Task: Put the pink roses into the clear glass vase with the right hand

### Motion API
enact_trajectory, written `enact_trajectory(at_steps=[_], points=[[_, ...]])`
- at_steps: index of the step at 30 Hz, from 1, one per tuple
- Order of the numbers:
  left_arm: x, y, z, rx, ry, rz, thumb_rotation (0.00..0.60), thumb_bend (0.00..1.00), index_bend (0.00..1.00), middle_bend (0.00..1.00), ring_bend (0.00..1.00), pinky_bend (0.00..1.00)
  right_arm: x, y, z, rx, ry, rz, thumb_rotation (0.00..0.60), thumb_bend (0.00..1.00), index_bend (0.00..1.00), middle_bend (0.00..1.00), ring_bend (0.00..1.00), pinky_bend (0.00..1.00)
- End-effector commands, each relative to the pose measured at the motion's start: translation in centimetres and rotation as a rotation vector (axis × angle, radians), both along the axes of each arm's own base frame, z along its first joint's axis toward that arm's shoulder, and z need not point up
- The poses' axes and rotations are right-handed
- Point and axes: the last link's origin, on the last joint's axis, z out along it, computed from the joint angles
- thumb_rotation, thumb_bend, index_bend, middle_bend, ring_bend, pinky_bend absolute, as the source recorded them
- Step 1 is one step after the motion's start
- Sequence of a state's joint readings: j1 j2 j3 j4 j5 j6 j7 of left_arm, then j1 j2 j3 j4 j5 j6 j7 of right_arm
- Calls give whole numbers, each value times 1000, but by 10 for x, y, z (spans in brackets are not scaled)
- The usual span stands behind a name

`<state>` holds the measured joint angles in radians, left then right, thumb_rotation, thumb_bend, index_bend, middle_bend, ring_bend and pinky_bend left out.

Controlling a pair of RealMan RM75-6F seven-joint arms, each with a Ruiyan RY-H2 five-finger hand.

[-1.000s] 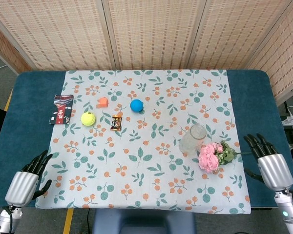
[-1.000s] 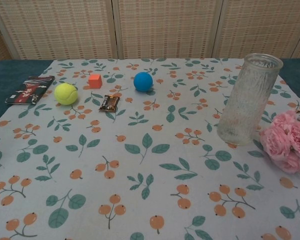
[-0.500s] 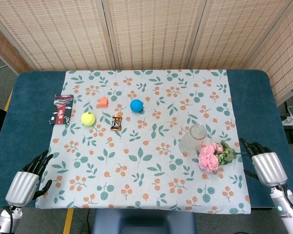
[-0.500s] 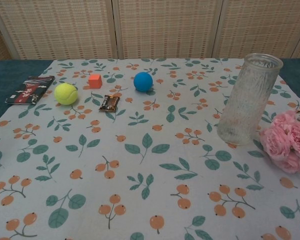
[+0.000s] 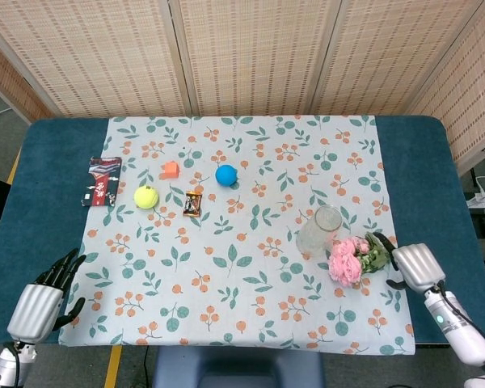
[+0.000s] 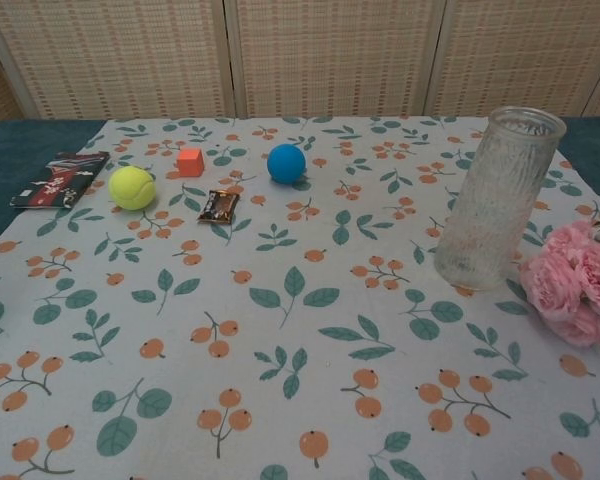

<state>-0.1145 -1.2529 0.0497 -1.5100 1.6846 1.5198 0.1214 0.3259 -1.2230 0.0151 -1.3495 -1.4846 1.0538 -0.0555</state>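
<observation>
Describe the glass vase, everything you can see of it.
The vase is a tall clear cylinder of textured, frosted-looking glass with a thick rounded rim, a little narrower at the top. It stands upright and empty on the tablecloth, toward the right side. The roses lie just right of its base; whether they touch it is unclear. Neither hand touches it.

Left hand point(image 5: 39, 303) is just parked down at the near-left corner with its fingers spread and nothing in it, while the right hand point(image 5: 416, 267) is over on the near-right side, back facing up, dark fingers curling inward, though whether they're touching anything I can't tell.
</observation>
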Motion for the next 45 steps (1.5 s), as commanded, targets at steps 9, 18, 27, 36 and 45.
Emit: enact_trajectory(at_steps=[9, 18, 27, 36, 45], points=[[-1, 0, -4, -20, 7, 4, 600, 350, 13, 19, 143, 386, -18, -20, -37, 36, -51, -42, 600, 52, 377, 760, 768, 996], [-1, 0, -5, -29, 12, 4, 600, 350, 14, 20, 143, 387, -17, -23, -37, -8, -118, -15, 600, 106, 732, 843, 845, 1000], [-1, 0, -5, -32, 9, 4, 600, 350, 16, 20, 143, 387, 3, -1, -22, -4, -255, 42, 600, 495, 912, 866, 860, 1000], [1, -1, -2, -23, 2, -4, 600, 350, 22, 20, 144, 387, 54, 47, 24, -6, -582, 125, 600, 626, 914, 873, 873, 1000], [0, -1, -3, -25, 1, 2, 600, 350, 23, 20, 146, 386, 110, 39, 58, 72, -875, 53, 600, 655, 913, 875, 878, 1000]])
